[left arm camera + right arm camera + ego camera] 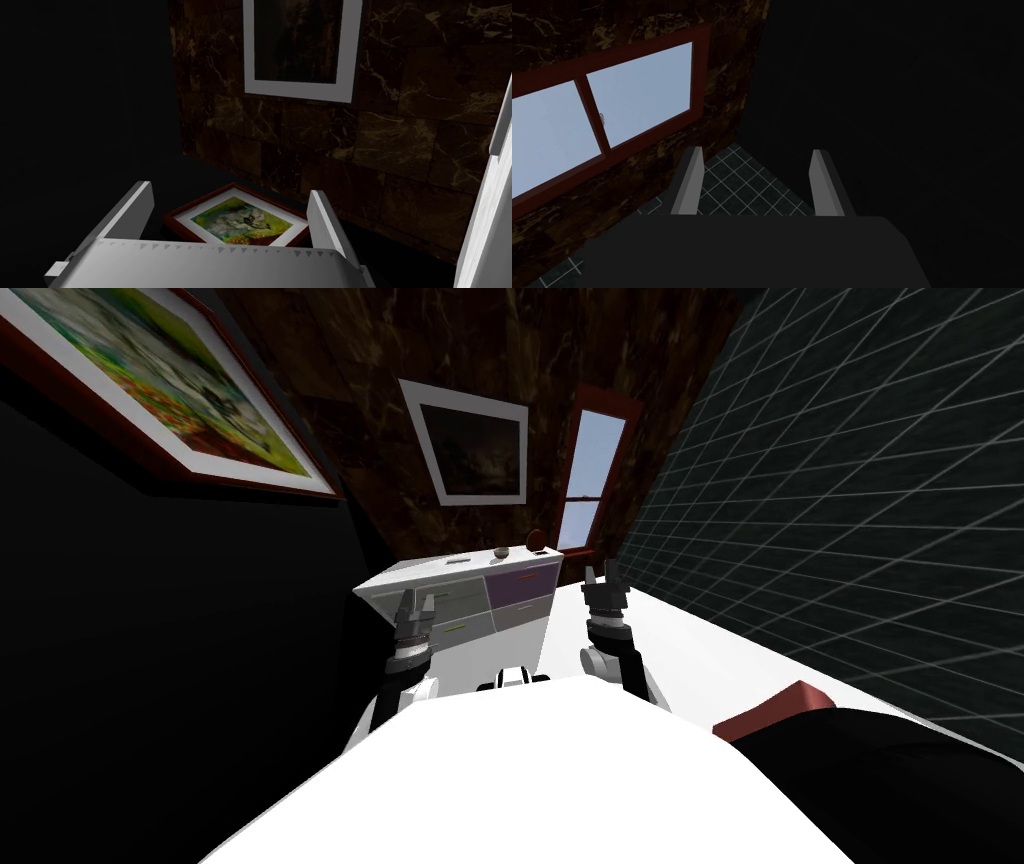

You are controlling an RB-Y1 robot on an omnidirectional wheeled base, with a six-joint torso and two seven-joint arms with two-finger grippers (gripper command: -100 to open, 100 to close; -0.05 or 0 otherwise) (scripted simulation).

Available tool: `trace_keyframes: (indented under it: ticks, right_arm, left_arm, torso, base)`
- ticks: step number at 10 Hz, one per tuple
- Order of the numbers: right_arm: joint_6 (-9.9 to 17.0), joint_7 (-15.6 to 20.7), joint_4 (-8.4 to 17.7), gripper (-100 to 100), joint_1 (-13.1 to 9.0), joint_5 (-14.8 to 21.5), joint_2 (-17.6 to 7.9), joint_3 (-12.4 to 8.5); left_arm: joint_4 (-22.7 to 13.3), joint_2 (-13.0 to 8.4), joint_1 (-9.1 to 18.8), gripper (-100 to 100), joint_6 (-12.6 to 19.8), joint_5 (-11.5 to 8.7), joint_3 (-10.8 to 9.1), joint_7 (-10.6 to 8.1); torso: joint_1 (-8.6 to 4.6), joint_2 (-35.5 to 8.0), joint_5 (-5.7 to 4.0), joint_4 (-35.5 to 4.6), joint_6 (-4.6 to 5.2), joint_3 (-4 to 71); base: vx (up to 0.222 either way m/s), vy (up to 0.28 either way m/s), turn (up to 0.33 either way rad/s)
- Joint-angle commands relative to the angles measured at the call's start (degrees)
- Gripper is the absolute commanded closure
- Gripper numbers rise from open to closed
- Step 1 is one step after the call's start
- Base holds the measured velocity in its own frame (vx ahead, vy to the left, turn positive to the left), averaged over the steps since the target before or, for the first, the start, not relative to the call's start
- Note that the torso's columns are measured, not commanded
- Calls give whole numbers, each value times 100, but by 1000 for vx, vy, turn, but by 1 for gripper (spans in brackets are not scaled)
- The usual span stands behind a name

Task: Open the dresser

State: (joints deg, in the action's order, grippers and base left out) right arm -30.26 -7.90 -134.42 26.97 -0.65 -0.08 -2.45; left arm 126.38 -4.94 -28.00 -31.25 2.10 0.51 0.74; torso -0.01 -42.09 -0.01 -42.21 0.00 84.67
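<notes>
Head view, looking steeply down. The dresser is white, with 1 purple-tinted drawer front among pale ones. It stands ahead of the robot against a dark marbled wall, below a white-framed picture and just beside a red-framed window. Its drawer fronts lie flush with the case, none drawn out. Several small items rest on its top surface, among them a dark round object and a grey bowl-shaped one. The left gripper is raised in line with the pale drawers. The right gripper is raised beside the dresser's purple-drawer end, toward a dark tiled wall. Whether either touches the dresser cannot be told from this view. Wrist views: the left gripper is released, its 2 fingers spread wide and clasping nothing. The right gripper is likewise released — its 2 fingers stand parted, grasping nothing.
</notes>
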Motion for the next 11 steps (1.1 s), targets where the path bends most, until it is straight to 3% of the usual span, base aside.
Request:
trace_keyframes:
  ticks: [1,8,9,11]
  right_arm:
    - [0,0,0,0,0,0,0,0]
    - [0,0,0,0,0,0,0,0]
    - [0,0,0,0,0,0,1,1]
    - [0,0,0,0,0,0,1,1]
  left_arm:
    - [-269,-223,5,-100,82,18,-74,37]
    - [-1209,-302,24,-100,296,86,-243,168]
    - [-1468,-288,48,-100,337,97,-281,194]
    - [-1591,-286,63,-100,353,100,-298,205]
  torso:
    - [2,-10,1,-4,0,-4]
    - [-7,-27,-2,-9,0,-15]
    - [-6,-25,-2,-9,0,-14]
    - [1,-17,0,-6,2,-7]
  base:
    - [117,-14,53]
    - [155,-48,55]
    - [197,-79,61]
    - [132,-75,19]
